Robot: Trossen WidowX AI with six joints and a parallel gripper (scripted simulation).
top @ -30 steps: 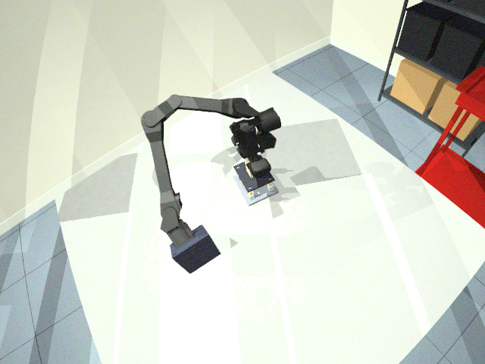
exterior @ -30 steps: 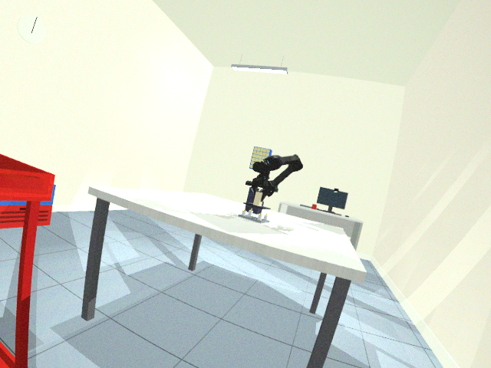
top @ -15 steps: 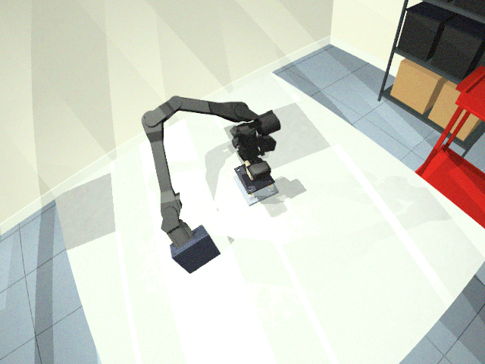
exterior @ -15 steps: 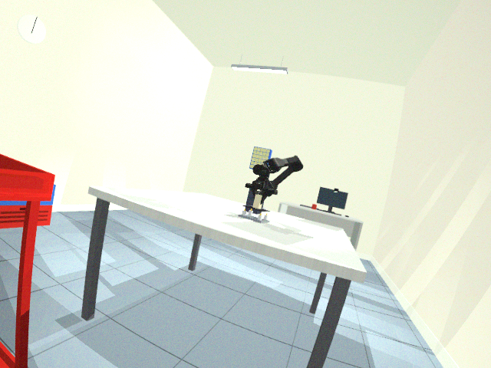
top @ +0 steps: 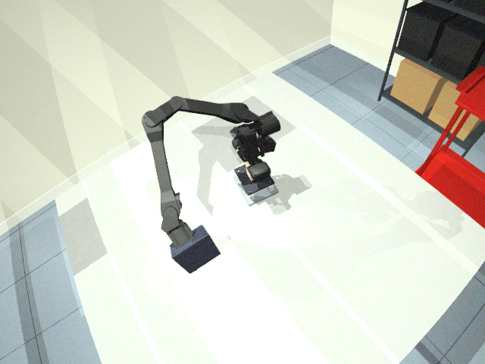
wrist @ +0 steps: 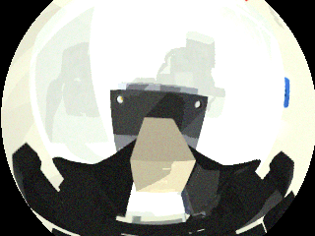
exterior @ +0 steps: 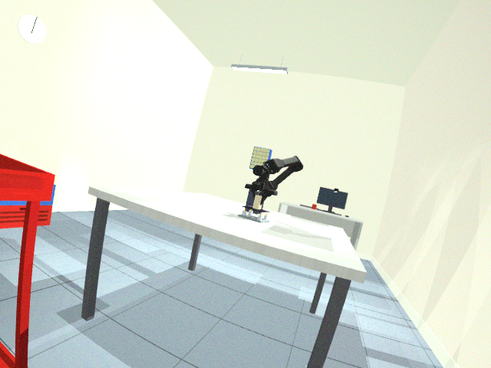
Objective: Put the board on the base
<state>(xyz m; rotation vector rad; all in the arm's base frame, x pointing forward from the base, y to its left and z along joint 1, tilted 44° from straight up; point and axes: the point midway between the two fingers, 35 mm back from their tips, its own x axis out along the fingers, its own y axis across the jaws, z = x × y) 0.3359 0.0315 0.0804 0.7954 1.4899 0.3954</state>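
Lighting is bright. Glare washes my white table (top: 333,297) (exterior: 222,225) nearly featureless from above. Overlapping soft shadows of my arm (top: 157,160) (exterior: 287,174) fall across it. A lit ceiling lamp (exterior: 259,68) hangs at the far side. Fine grain speckles the floor (top: 42,274) (exterior: 190,304). My wrist view shows curved, fisheye edges and black corners.

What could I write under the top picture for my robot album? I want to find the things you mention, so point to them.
Robot gripper (top: 255,172) holding a black board (top: 256,186) over a grey base (top: 256,198).
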